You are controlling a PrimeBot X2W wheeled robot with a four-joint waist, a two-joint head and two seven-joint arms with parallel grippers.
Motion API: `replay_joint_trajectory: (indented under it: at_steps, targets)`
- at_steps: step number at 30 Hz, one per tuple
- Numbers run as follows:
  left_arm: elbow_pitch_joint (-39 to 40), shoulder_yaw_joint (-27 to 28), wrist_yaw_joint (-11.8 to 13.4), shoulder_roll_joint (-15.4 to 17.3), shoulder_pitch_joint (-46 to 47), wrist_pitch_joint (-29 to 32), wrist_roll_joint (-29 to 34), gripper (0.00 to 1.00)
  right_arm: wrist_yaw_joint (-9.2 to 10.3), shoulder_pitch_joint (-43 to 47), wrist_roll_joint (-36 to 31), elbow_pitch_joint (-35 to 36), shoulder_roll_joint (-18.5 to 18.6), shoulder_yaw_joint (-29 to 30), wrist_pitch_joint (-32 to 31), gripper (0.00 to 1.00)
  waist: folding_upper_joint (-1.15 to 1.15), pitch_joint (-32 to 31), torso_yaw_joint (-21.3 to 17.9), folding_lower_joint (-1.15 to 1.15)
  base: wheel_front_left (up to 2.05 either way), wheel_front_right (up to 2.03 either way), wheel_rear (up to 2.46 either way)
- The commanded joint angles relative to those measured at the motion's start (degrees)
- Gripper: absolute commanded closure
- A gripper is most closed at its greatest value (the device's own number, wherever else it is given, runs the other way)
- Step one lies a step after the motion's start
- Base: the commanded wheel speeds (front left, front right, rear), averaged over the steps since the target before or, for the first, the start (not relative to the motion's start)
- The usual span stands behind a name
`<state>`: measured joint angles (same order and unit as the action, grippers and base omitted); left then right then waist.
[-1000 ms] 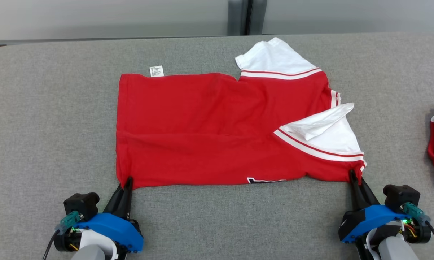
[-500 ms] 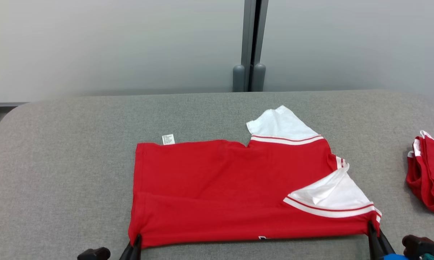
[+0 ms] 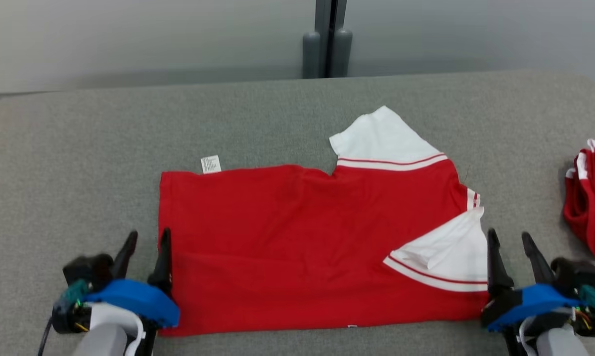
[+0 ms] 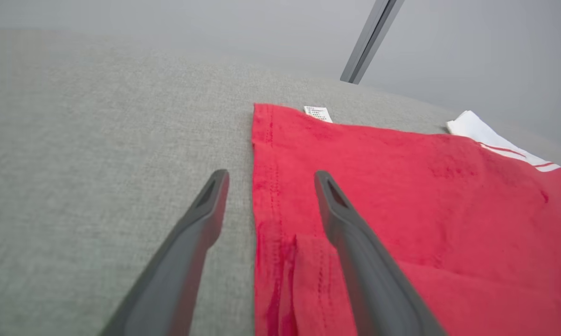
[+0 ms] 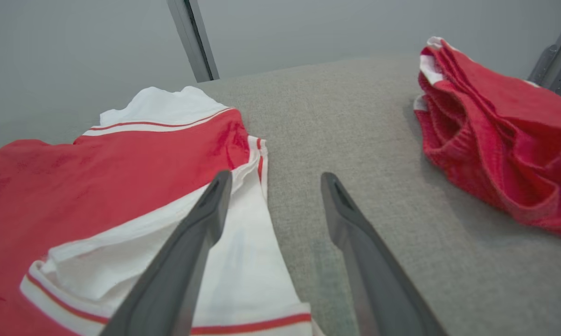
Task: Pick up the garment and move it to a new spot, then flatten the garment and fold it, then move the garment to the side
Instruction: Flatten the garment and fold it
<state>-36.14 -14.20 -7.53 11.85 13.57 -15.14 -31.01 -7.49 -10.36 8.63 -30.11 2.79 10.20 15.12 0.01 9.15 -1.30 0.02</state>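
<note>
Both pairs of jaws had just let go. A second back they were pinching the near corners of the red short-sleeved jersey garment [image 3: 287, 237], and now it lay loose in the middle of the grey fabric-covered counter [image 3: 79, 148].

Trouble spots, left to right. At the left edge the hem sat doubled in a small flap, and a finger dragging back could have hooked it and pulled the fold open. Further right, the rumpled white striped sleeve [image 3: 448, 252] lay folded in over the red body, and any crease there risked being pressed in by the next fold. Out at the far right, a crumpled second red garment [image 3: 589, 198] sat within reach of a wide sweep.

The left jaws stood fully spread and held nothing, straddling the hem with one dark finger [image 4: 187, 242] over bare counter and the other over red cloth. Contact I couldn't judge. The right jaws were equally wide and empty, one finger [image 5: 187, 247] above the white sleeve and its partner over counter.
</note>
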Motion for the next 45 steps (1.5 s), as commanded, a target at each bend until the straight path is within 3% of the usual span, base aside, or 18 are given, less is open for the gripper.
replay_joint_trajectory:
  at_steps: [1, 10, 18, 20, 22, 30, 45]
  targets:
    - [-1.13, -1.00, 0.07, 0.75, 3.42, 0.01, -0.74, 0.00, -0.01, -2.28, -0.70, 0.52, 0.24, -0.65, 0.03, 0.00, -0.01, 2.16, 0.66, -0.02, 0.00, 0.00, 0.00]
    - [-9.12, -8.18, 0.07, 7.51, 20.34, 3.00, -6.77, 0.00, -0.02, -13.51, -2.02, 1.52, 0.25, -6.81, 0.03, 0.00, -0.01, 10.54, -1.94, -0.02, 0.00, 0.00, 0.00]
    - [-10.39, -17.97, 0.07, 9.03, 24.44, 4.45, -13.30, 0.00, -0.02, -21.30, -5.85, -0.96, 0.25, -8.13, -0.08, 0.00, -0.01, 13.97, -2.26, -0.02, 0.00, 0.00, 0.00]
    - [-10.36, -20.01, 0.06, 9.61, 25.00, 3.91, -14.75, 0.34, -0.02, -24.15, -7.91, -2.41, 0.24, -7.63, -1.30, 0.00, -0.01, 14.47, -1.69, -0.02, 0.00, 0.00, 0.00]
    - [-10.62, -21.47, 0.07, 10.15, 26.00, 2.57, -15.44, 1.00, -0.02, -27.30, -10.40, -3.56, 0.25, -6.93, -3.20, 0.00, -0.01, 15.05, -0.93, -0.02, 0.00, 0.00, 0.00]
    - [-7.61, -25.05, 0.07, 9.54, 30.01, -0.07, -16.62, 1.00, -0.01, -38.66, -20.95, -7.02, 0.23, -1.96, -15.77, 0.00, -0.01, 17.77, 4.36, -0.02, 0.00, 0.00, 0.00]
    - [3.27, -22.27, 0.07, 6.46, 29.11, -0.10, -12.87, 1.00, -0.01, -46.77, -36.78, -6.38, 0.28, 9.72, -34.60, 0.00, -0.01, 23.53, 13.55, -0.02, 0.00, 0.00, 0.00]
